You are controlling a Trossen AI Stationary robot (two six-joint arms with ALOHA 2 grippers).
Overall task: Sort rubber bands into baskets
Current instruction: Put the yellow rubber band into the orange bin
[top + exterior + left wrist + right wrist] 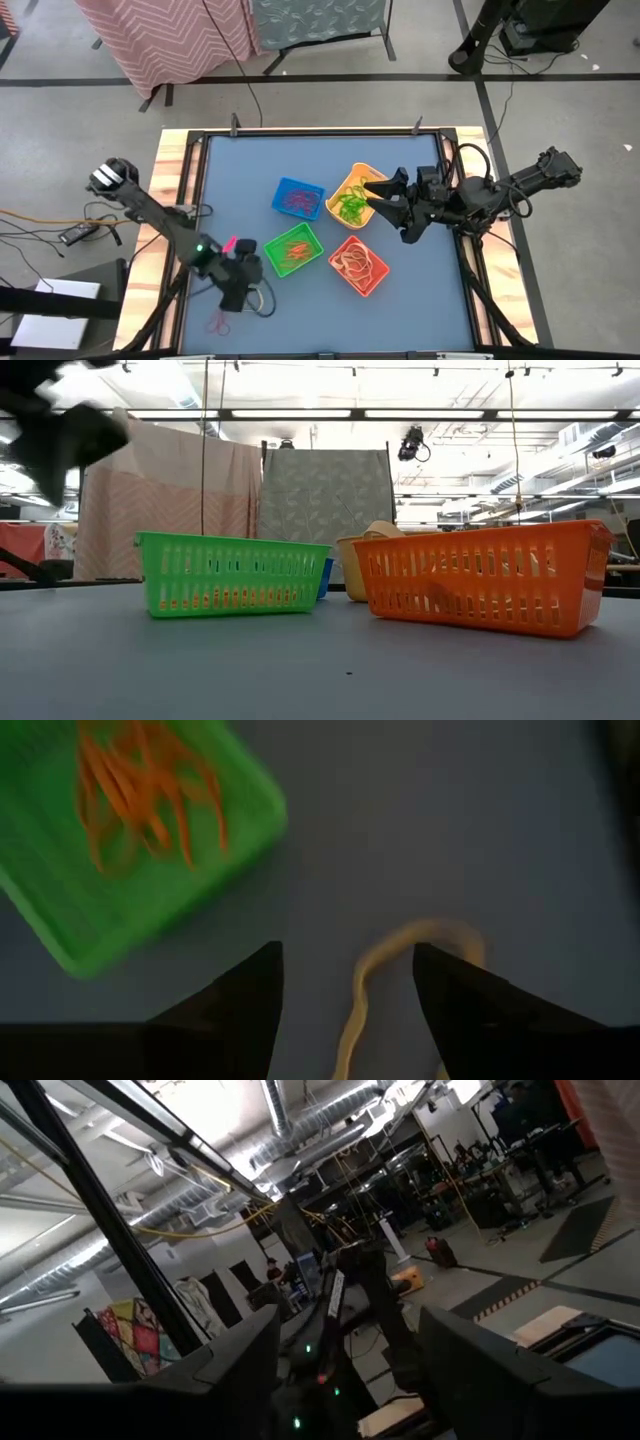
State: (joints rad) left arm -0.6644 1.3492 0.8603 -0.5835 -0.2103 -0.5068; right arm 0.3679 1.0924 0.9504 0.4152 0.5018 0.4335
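Industrial lab — exposed ceiling ducts [290,1140], strip lights [430,413], fabric backdrops [325,495].

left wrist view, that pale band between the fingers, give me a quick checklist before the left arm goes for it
1. Left end effector open: ok, its two dark fingers stand apart.
2. Pale rubber band lined up: ok, it lies on the table in the gap between the fingers.
3. Band already gripped: not ok, neither finger closes on it.
4. Green basket out of the way: ok, it sits off to one side of the band, holding orange bands.
5. Right end effector clear of the left arm: ok, it hangs over by the yellow basket, open with nothing in it.
6. Height above the table: not ok, the fingers are still well above it.
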